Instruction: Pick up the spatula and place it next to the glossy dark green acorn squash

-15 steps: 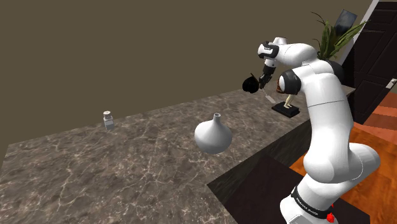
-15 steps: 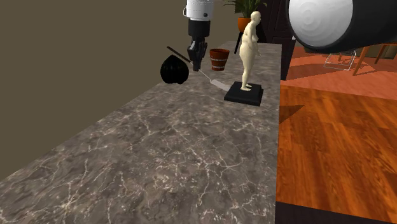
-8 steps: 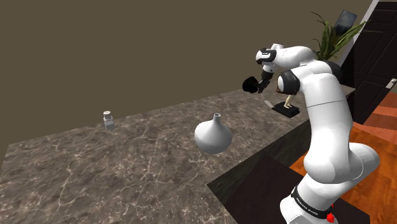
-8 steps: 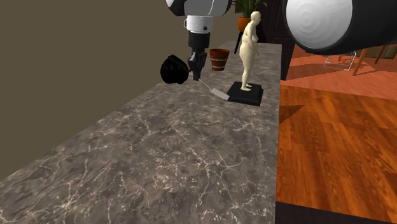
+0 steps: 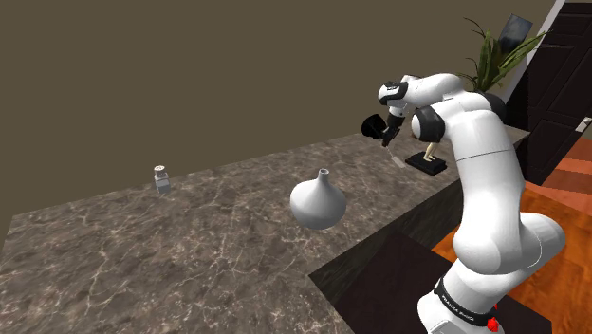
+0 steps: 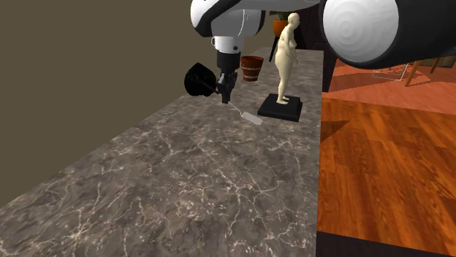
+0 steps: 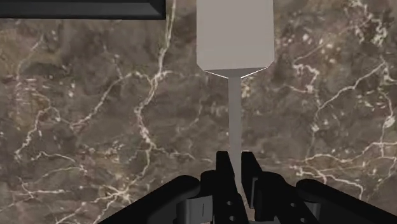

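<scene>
My gripper is shut on the thin handle of a grey spatula, whose flat blade points ahead of the fingers over the marble counter. In the second exterior view the gripper hangs low beside the dark, nearly black squash, with the spatula blade slanting down close to the counter surface. In the shoulder view the gripper is just right of the squash, near the far end of the counter.
A cream figurine on a black base stands just right of the spatula blade. A small brown pot sits behind. A white vase and a small shaker stand further along the counter.
The gripper has come down and shifted toward the second exterior view's near side with the spatula, whose blade has dropped from above the counter to nearly on it beside the figurine base.
</scene>
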`<action>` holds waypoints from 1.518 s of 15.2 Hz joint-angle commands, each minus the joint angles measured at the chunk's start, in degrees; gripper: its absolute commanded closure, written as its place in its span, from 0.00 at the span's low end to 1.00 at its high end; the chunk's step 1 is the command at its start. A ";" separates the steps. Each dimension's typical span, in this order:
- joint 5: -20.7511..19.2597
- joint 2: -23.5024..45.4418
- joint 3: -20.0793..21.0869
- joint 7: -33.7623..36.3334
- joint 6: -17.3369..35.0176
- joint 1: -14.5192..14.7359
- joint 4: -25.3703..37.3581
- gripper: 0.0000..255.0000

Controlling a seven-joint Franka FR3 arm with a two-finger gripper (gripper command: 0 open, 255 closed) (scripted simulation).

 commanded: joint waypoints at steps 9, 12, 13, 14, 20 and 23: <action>1.26 2.21 0.88 -1.11 5.23 0.17 -3.28 1.00; 1.26 2.22 0.89 -1.11 5.23 0.16 -3.28 1.00; 1.26 2.22 0.89 -1.11 5.23 0.16 -3.28 1.00; 1.26 2.22 0.89 -1.10 5.23 0.16 -3.28 1.00; 1.26 2.21 0.88 -1.11 5.22 0.17 -3.28 0.00; 0.48 0.56 0.28 -0.65 2.62 0.24 -2.20 0.00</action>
